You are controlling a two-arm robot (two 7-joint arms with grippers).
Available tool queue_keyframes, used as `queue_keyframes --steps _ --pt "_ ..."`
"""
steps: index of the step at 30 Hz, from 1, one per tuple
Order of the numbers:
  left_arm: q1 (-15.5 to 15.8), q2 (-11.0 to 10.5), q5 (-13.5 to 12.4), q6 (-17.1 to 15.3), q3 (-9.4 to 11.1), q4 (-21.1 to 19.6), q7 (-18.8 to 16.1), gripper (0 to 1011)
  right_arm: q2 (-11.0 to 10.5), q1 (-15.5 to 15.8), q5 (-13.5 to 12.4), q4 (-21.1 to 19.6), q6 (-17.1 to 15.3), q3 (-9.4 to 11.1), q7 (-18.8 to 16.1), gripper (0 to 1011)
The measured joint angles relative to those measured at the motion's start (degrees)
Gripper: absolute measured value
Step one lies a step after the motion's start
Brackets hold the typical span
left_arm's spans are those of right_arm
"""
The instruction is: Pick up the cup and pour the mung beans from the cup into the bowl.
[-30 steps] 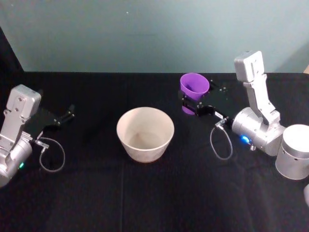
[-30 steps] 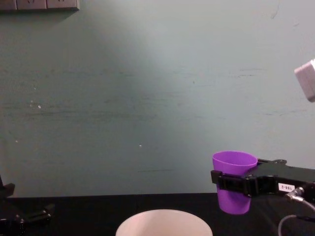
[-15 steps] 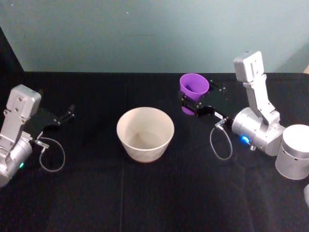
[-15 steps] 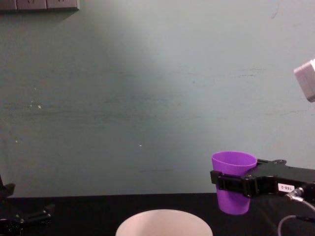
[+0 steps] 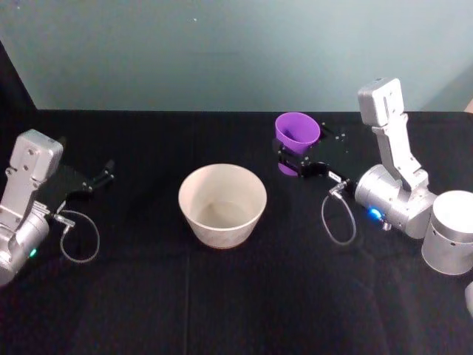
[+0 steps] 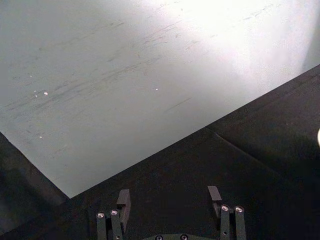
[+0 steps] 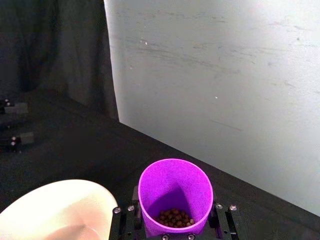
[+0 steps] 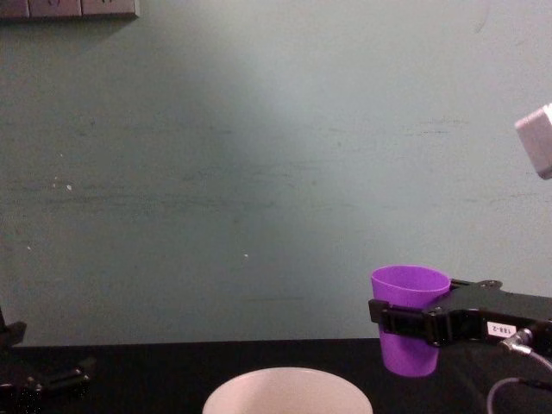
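My right gripper (image 5: 299,160) is shut on the purple cup (image 5: 296,140), holding it upright above the black table, to the right of and a little behind the bowl (image 5: 222,204). In the chest view the cup (image 8: 409,319) hangs clear of the table with the black fingers (image 8: 414,323) clamped round its middle, beside the bowl's rim (image 8: 286,390). The right wrist view shows the cup (image 7: 174,196) with brown mung beans (image 7: 173,218) at its bottom and the bowl (image 7: 55,211) beside it. My left gripper (image 5: 103,176) is parked at the far left, open and holding nothing (image 6: 170,197).
The black table (image 5: 236,296) runs back to a pale green wall (image 5: 222,44). A grey cable loop (image 5: 336,218) hangs from the right wrist near the bowl's right side. The right arm's base (image 5: 449,233) stands at the right edge.
The cup has not moved in the chest view. The left arm has not moved.
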State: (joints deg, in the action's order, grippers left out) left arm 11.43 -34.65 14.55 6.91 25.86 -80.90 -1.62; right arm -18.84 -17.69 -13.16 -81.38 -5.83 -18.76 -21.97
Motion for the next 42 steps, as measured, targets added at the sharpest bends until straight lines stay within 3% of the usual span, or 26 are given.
queue_keyframes --steps 42 --pt "0.0 0.0 0.0 0.0 0.0 0.0 0.0 1000 0.0 0.0 0.0 0.0 0.0 0.0 0.0 723"
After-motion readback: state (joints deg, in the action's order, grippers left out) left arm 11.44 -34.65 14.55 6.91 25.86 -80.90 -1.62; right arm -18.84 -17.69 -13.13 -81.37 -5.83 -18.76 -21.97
